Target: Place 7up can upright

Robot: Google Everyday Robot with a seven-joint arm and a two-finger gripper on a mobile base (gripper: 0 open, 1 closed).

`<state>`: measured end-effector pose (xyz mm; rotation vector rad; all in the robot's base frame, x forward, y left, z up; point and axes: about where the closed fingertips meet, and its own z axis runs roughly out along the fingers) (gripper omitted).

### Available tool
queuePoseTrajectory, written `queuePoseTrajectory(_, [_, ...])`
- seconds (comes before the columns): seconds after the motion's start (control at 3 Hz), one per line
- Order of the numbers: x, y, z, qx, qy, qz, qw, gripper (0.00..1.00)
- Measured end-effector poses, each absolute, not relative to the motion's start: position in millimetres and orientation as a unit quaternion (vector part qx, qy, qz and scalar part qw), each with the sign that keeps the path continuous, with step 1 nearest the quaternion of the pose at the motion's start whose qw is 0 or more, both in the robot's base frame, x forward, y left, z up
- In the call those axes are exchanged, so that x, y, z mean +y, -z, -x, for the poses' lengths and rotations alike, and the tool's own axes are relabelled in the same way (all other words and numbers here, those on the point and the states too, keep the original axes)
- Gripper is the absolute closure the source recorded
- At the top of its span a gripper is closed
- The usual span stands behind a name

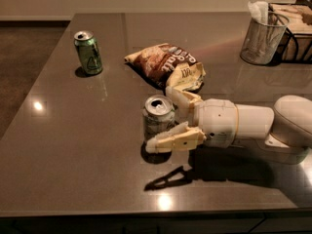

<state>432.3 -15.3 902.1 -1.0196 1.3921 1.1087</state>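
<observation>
The 7up can (158, 122), silvery with green lettering and an open silver top, stands upright on the dark table (73, 145), just in front of the chip bag. My gripper (158, 117) reaches in from the right with one finger behind the can and one in front of it, low by its base. The jaws are spread wider than the can and look open around it. The white arm lies along the table's right side.
A darker all-green can (88, 52) stands upright at the back left. A crumpled brown chip bag (168, 65) lies behind the 7up can. A wire mesh cup (261, 33) with napkins and a black basket (295, 33) stand at the back right. The table's front edge is close.
</observation>
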Motion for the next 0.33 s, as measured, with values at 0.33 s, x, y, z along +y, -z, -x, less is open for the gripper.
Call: queuePoseTrajectory(0.33, [-15.2, -902.1, -432.3, 0.58, -0.462, 0.425, 0.519, 0.0])
